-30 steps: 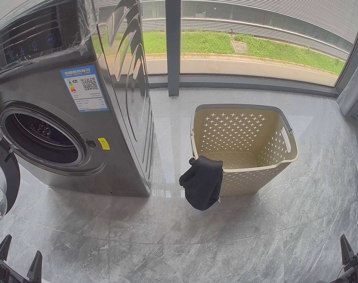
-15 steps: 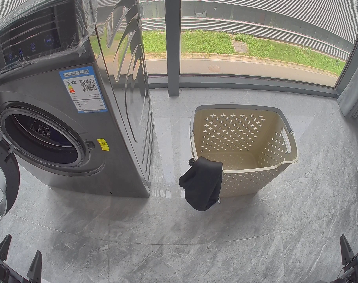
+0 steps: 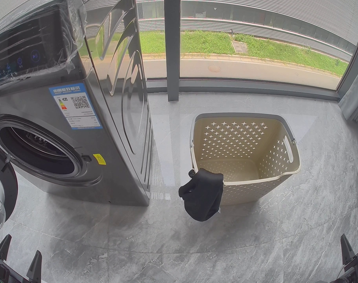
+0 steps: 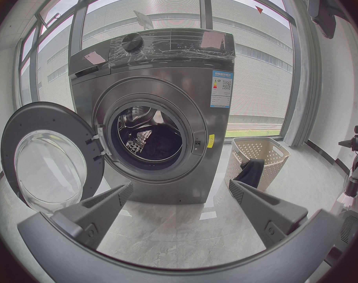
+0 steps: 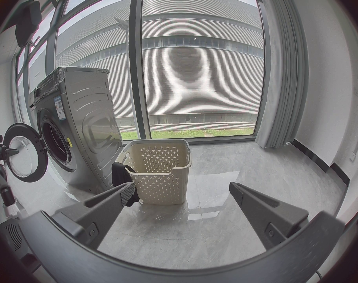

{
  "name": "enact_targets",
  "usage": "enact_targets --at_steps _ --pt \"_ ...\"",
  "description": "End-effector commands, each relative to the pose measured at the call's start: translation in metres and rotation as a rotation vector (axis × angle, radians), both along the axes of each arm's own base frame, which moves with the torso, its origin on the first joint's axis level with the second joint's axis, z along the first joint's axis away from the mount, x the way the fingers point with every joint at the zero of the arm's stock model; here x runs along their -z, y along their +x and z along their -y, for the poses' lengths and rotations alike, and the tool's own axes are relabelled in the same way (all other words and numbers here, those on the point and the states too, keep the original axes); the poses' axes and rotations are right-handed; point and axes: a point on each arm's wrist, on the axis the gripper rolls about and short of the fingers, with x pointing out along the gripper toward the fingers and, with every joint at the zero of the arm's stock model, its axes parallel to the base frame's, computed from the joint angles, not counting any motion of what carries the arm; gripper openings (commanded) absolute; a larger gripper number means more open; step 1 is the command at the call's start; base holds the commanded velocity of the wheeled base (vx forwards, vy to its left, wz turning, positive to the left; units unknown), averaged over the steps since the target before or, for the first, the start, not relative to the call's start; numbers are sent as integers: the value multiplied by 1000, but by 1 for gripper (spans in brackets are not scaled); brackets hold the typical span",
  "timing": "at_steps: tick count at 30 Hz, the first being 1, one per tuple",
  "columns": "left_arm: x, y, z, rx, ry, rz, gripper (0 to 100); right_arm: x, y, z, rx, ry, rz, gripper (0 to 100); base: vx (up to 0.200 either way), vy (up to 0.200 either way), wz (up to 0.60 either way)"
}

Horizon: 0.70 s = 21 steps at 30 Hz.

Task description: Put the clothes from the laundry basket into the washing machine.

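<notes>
We see the washing machine (image 3: 108, 99), a boxy grey metal body with curved ribs pressed into its side and crinkled clear film over its control panel, standing on the glossy, grey-veined stone floor (image 3: 179, 248). Its round door (image 4: 49, 158), a dark ring around a bulging clear bowl, is swung wide open. The perforated steel drum (image 4: 137, 122) shows behind the circular opening, with something dark (image 4: 161, 144) lying in it that we cannot identify. Near the machine, apart from it, stands the laundry basket (image 3: 242, 138), a cream plastic tub with rounded corners, star-shaped perforations and a slot handle. A black garment (image 3: 202, 195), soft and crumpled, hangs over the basket's near rim at the corner towards the machine, most of it draped outside. Our left tool (image 4: 179, 185) sits low facing the drum, its two wedge-shaped grey fingers spread wide with nothing between them; our right tool (image 5: 181, 185) faces the basket, equally wide open and empty
</notes>
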Motion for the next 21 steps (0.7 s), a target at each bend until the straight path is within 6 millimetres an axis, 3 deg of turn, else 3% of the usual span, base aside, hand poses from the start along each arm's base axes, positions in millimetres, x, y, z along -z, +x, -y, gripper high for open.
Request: enact_targets --at_steps 1,2,3,4,8,12,14,16,21 --pt "5 0 0 0 -1 -3 100 -36 -11 0 -17 43 146 100 0 0 0" --pt "5 0 0 0 -1 -3 100 -36 -11 0 -17 43 146 100 0 0 0" --pt "5 0 0 0 1 -4 100 -61 -14 -1 -49 56 157 100 0 0 0" --pt "5 0 0 0 1 -3 100 -64 -11 -1 -67 55 121 100 0 0 0" --pt "5 0 0 0 -1 -1 100 -60 23 -4 -199 68 -194 100 0 0 0" --pt "5 0 0 0 -1 -3 100 -57 58 -6 -292 1 -401 100 0 0 0" --pt "5 0 0 1 -1 -3 100 -56 69 -6 -305 -15 -448 100 0 0 0" --pt "5 0 0 1 -1 -4 100 -54 100 -10 -361 -33 -531 100 0 0 0" --pt "5 0 0 1 -1 -4 100 -49 141 -34 -424 20 -605 100 0 0 0"
